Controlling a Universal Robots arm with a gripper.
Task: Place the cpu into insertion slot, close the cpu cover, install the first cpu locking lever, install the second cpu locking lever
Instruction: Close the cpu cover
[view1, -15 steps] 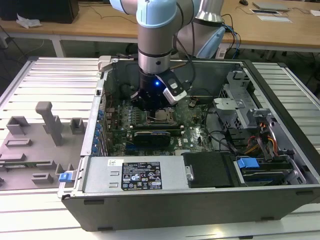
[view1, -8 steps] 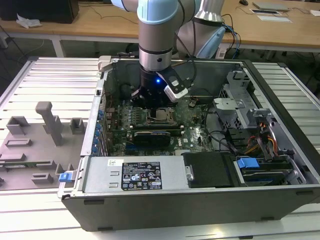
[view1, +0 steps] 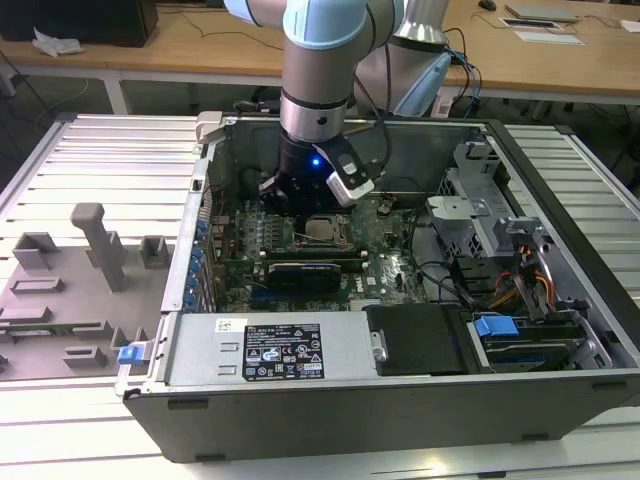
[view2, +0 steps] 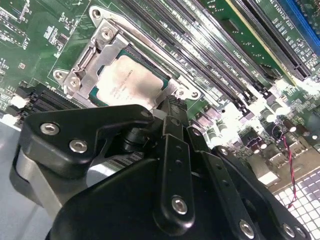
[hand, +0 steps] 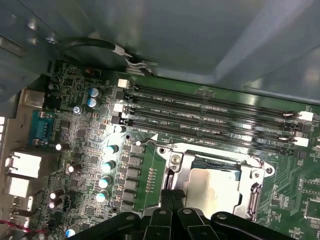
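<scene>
Hovering inside open case (view1: 350, 420) over board (hand: 80, 135): gripper (hand: 172, 196), jaws closed on nothing, tips just beside slot (hand: 215, 163) edge; cover (view2: 95, 55) lowered flat; cpu (view2: 127, 80) seated in slot, top plate showing through cover window.

Your view, itemised, counting the gripper (view2: 170, 102) as six o'clock from the cpu (view2: 131, 80).
- Cpu: silver-topped, seated flat in the insertion slot (view2: 149, 65).
- Cpu cover (view2: 95, 52): silver frame, lying down around the chip.
- Memory slots (view2: 225, 55): long, dark, parallel, at two o'clock.
- Gripper: black, its tip just beside the frame's edge.
</scene>
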